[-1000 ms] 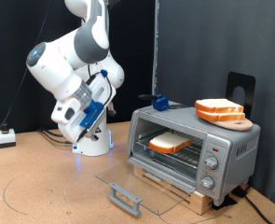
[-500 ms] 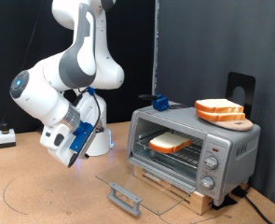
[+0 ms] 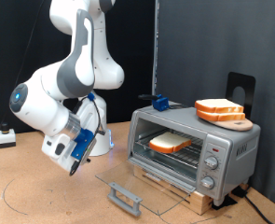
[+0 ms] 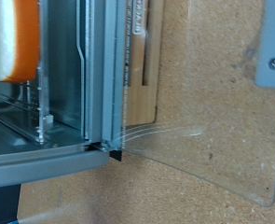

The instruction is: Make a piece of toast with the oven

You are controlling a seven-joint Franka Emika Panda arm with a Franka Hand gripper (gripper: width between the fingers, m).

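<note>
Exterior view: hand (image 3: 70, 161), grip state unclear, hangs well apart from the piece of toast (image 3: 170, 142) inside the oven (image 3: 226, 149).

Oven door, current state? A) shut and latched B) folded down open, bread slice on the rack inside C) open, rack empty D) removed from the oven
B: the oven has its glass door lying flat and open, with the piece of toast on the rack inside.

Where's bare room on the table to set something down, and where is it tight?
Bare board lies between the pincer and the open glass door, and along the exterior view's bottom left. Crowded: the oven top, holding the stack of slices, and its rack, holding the piece of toast.
</note>
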